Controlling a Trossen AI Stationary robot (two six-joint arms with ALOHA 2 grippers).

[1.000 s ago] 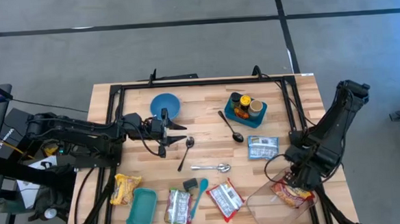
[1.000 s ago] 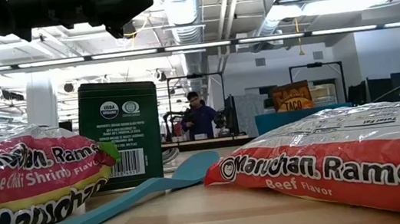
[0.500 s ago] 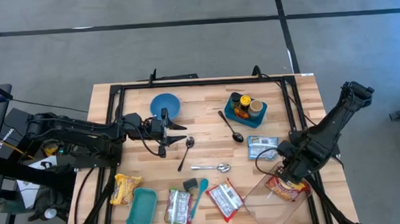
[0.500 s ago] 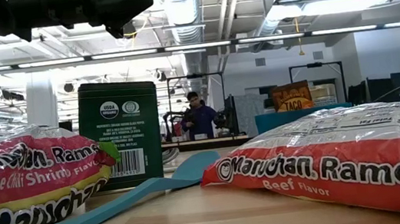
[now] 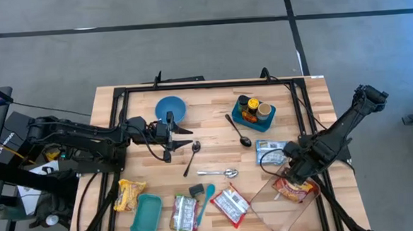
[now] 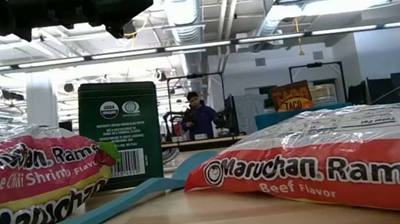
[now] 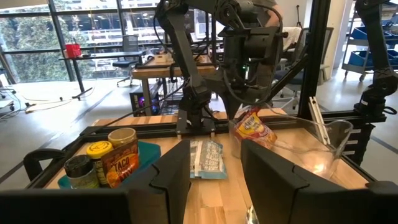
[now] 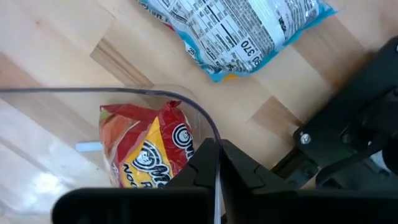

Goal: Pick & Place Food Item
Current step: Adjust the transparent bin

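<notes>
Where right gripper (image 5: 292, 173) pinches bin (image 5: 286, 214), blue packet (image 5: 271, 152) adjoins.

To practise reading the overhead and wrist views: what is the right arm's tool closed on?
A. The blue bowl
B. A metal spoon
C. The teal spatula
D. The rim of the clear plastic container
D: in the right wrist view the right tool is pinched shut on the thin rim of the clear plastic container, which holds a red and yellow noodle packet.
</notes>
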